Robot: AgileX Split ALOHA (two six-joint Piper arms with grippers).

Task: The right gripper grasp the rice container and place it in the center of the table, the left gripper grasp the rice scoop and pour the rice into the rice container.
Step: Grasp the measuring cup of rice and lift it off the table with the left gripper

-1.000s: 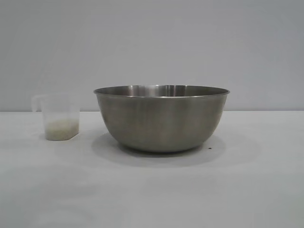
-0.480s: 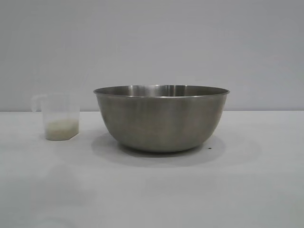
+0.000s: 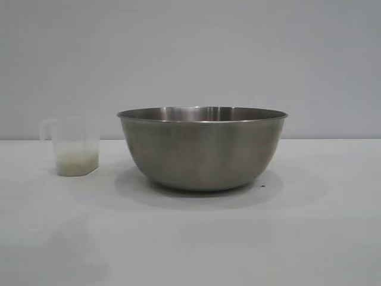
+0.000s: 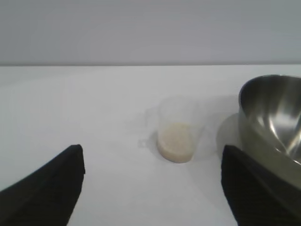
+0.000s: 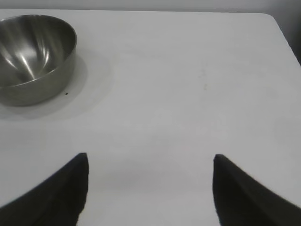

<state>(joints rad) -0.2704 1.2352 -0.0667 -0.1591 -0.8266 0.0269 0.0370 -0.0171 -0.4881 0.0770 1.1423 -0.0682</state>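
Observation:
The rice container (image 3: 202, 149), a large steel bowl, stands upright at the middle of the table (image 3: 190, 244). To its left stands the rice scoop (image 3: 72, 146), a clear plastic cup with a layer of rice (image 3: 77, 161) in its bottom. No arm shows in the exterior view. In the left wrist view my left gripper (image 4: 152, 153) is open above the bare table, short of the rice scoop (image 4: 178, 132), with the rice container (image 4: 273, 117) beside it. In the right wrist view my right gripper (image 5: 149, 157) is open and empty, well away from the rice container (image 5: 35, 56).
A grey wall stands behind the table. A small dark speck (image 3: 262, 186) lies by the bowl's right foot. The table's rounded far corner (image 5: 273, 19) shows in the right wrist view.
A faint shadow on the table's front left has drifted slightly; the bowl and the cup have not moved.

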